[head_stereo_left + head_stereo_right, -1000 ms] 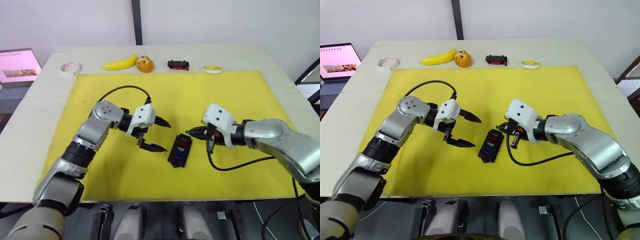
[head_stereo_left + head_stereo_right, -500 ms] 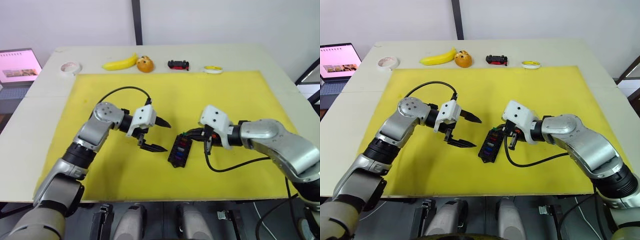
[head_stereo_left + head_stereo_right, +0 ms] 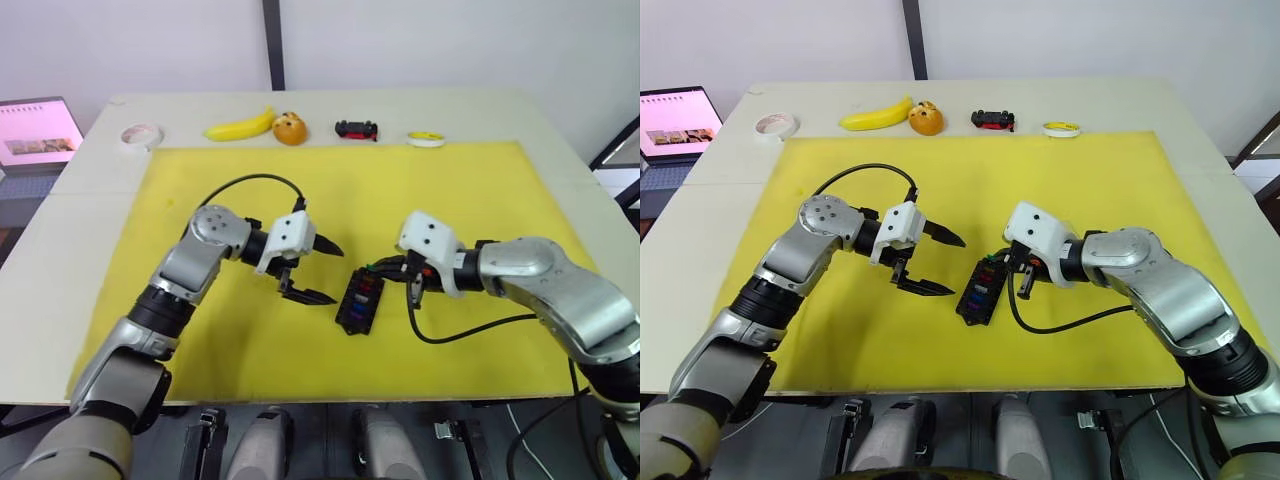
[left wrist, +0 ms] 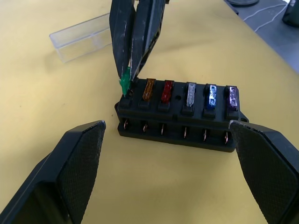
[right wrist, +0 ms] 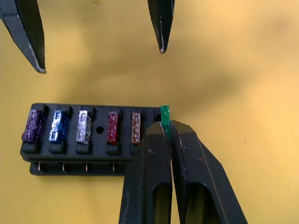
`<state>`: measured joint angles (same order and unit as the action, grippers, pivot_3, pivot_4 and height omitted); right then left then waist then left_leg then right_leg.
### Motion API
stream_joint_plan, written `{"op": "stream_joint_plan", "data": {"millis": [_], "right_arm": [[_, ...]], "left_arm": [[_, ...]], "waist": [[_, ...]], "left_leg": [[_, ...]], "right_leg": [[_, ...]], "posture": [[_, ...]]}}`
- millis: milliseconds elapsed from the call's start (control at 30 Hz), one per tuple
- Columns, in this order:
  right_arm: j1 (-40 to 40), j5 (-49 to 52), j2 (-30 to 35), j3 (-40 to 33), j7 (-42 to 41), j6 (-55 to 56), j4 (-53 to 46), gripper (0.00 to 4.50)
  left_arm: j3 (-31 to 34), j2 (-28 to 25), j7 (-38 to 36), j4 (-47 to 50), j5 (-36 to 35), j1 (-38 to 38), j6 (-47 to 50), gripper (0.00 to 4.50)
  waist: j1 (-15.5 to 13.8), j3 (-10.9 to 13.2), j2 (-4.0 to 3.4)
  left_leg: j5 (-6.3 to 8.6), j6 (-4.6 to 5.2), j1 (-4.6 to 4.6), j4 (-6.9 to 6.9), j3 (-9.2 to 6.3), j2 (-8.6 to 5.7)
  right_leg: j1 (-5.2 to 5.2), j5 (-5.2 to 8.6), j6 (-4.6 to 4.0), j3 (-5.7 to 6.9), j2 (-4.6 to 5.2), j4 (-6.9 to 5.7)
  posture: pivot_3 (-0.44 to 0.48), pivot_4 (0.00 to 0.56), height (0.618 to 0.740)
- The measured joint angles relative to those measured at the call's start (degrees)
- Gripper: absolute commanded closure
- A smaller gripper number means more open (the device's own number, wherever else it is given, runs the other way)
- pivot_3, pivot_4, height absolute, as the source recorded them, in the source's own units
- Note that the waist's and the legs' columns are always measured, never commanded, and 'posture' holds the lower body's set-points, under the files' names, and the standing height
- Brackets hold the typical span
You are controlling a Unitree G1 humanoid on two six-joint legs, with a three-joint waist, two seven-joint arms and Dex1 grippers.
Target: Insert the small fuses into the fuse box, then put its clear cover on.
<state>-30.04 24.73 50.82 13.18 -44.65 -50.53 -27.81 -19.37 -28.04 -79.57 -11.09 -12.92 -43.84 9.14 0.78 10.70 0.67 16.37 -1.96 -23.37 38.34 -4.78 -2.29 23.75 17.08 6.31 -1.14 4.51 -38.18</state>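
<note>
Presently the fuse box (image 3: 360,300) lies on the yellow mat (image 3: 480,190) between the two arms, near the mat's middle and somewhat toward the robot. Its long axis runs diagonally, the far end angled toward the robot's right and the near end toward its left. Slots face up.

Five small fuses are seated in one row: purple (image 4: 232,97), blue (image 4: 211,95), grey (image 4: 190,94), red (image 4: 167,91) and olive-brown (image 4: 149,88). The sixth, a green fuse (image 5: 164,116), stands upright at the end slot beside the olive-brown one, at the far end of the box. Whether it is fully seated cannot be told.

The right claw (image 5: 166,128) is pinched tight on the green fuse, its two fingers nearly touching, right over the end of the box. The left claw (image 3: 312,270) is spread wide and holds nothing; it hovers just beside the box on the robot's left, its fingertips stopping short of the box.

The clear cover (image 4: 84,37) lies flat on the mat beyond the box, on the right arm's side, apart from it.

No readable writing is visible on box or fuses.

Open mat surrounds the box on all sides. Along the counter's (image 3: 560,130) far edge, well apart, lie a tape roll (image 3: 141,134), a banana (image 3: 240,125), an orange object (image 3: 290,129), a toy car (image 3: 356,129) and a yellow ring (image 3: 427,139).
</note>
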Motion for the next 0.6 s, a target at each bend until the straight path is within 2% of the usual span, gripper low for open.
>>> {"op": "stream_joint_plan", "data": {"millis": [600], "right_arm": [[0.00, -2.65, -0.67, 0.01, -1.95, 0.00, 0.06, 4.50]], "left_arm": [[0.00, 0.64, 0.35, -0.02, 0.59, 0.00, -0.10, 0.04]], "waist": [[0.02, 0.00, 0.00]], "left_leg": [[-0.05, -0.08, 0.00, 0.03, 0.00, 0.00]], "right_leg": [[0.00, 0.00, 0.00, 0.00, 0.00, -0.04]], "posture": [[0.000, 0.150, 0.740]]}}
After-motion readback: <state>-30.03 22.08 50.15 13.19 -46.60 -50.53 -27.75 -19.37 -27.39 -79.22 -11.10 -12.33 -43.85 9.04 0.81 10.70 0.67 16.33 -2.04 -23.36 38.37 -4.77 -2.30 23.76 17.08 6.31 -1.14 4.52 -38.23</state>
